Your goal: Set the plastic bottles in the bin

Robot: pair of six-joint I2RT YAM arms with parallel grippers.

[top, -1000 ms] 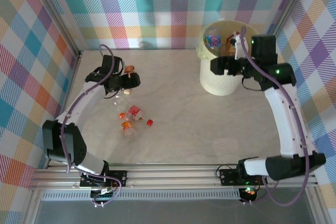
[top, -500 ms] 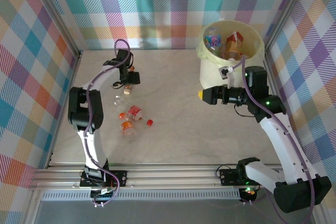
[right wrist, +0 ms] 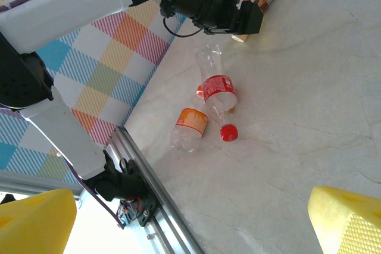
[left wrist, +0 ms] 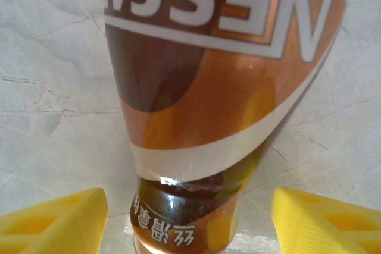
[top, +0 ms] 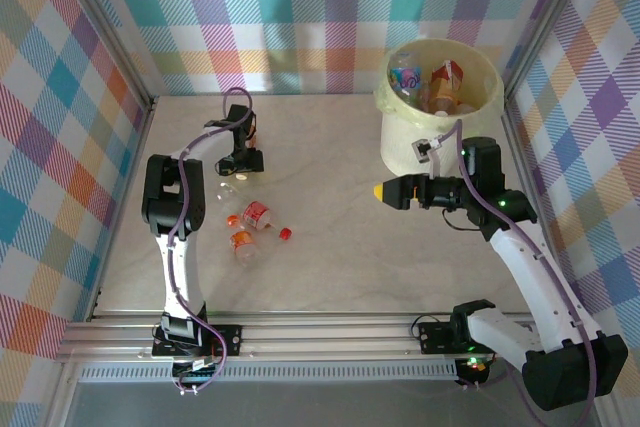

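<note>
Near the marbled table's (top: pixel 340 257) far-left corner, the left gripper (top: pixel 242 160) straddles a glossy brown-labelled bottle (left wrist: pixel 220 87), its yellow wedge fingertips (left wrist: pixel 53 221) apart from the neck. The right gripper (top: pixel 381 190) gapes wide, empty, beside the round cream bin (top: pixel 400 152), far-right corner.
</note>
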